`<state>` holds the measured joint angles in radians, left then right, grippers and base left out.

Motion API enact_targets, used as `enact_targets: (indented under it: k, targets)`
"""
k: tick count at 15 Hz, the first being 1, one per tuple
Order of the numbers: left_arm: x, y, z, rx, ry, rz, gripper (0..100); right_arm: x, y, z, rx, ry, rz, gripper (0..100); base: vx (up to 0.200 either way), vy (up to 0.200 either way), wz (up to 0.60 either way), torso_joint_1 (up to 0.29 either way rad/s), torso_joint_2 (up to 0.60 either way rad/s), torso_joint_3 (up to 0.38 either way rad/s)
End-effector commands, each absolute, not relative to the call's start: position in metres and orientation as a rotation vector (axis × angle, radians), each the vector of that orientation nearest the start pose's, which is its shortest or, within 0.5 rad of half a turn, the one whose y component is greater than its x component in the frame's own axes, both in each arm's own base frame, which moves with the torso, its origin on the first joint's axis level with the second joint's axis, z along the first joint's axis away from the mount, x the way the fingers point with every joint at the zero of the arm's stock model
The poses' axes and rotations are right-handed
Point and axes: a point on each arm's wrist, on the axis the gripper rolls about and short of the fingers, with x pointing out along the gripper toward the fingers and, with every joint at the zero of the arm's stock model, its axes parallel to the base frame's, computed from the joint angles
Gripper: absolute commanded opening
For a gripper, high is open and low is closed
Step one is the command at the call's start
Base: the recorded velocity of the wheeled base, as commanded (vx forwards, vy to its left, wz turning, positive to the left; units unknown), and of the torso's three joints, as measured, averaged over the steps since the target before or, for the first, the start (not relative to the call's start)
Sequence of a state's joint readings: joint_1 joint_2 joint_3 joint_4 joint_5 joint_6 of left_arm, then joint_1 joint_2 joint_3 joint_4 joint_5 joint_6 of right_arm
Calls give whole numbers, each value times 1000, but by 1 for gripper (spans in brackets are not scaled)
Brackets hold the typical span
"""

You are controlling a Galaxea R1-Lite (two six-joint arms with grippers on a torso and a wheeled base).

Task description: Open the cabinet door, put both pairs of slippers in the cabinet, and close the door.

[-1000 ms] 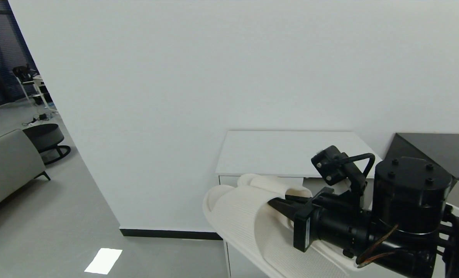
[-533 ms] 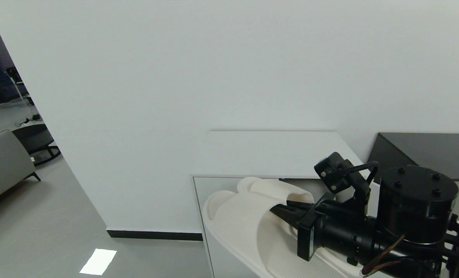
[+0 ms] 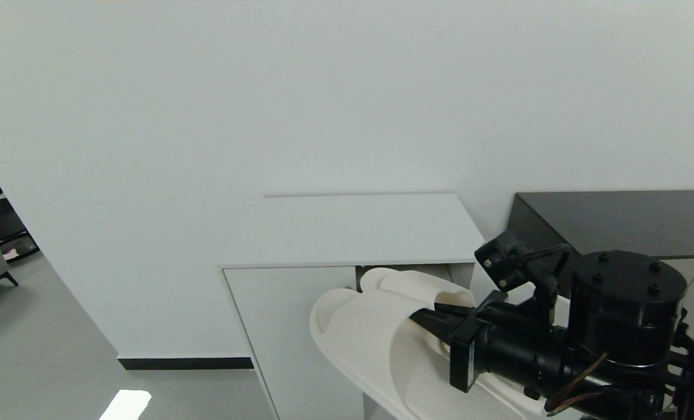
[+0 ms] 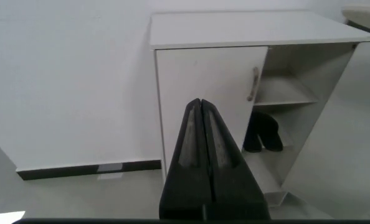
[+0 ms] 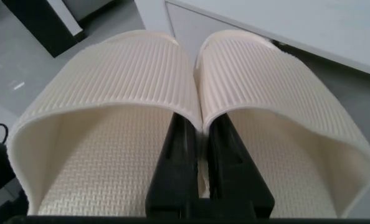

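right gripper [image 5: 200, 134]: clamped on cream slippers [image 5: 129, 68], near cabinet [image 4: 203, 81] | left gripper [image 4: 200, 118]: pressed closed, empty | black slippers [image 4: 264, 132]: on shelf inside

Cream slippers [image 5: 110, 93]: you see fine parallel ribs running across both straps and a small diamond tread on the insoles, in one even off-white throughout. Right gripper [image 5: 199, 127] and left gripper [image 4: 200, 107]: black, the left one's inner finger faces showing greyer. Cabinet [image 3: 347, 227]: plain white top, door and shelves, with a pale metallic handle [image 4: 253, 84]. Dark slippers [image 4: 264, 132] inside it: black, their pattern too small for you to tell. Wall [image 3: 265, 87]: plain white; skirting [image 3: 186, 363] black. Floor [image 3: 31, 350]: light grey. Counter [image 3: 615, 219] beside the cabinet: black, matt.
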<state>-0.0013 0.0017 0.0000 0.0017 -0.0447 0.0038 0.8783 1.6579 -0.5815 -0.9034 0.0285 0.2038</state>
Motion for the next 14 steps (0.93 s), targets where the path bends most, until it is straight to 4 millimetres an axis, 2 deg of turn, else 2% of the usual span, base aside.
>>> enact_targets:
  k: [1, 9, 14]
  targets:
    - [-23, -1, 75, 3, 3, -46, 0, 176, 214, 161, 113, 261, 884, 0, 0, 0, 0, 0, 0, 0]
    - [-23, -1, 75, 1, 3, -46, 0, 177, 215, 156, 93, 276, 890, 0, 0, 0, 0, 0, 0, 0]
    - [-23, -1, 75, 1, 3, -46, 0, 176, 215, 156, 91, 276, 892, 0, 0, 0, 0, -174, 380, 204]
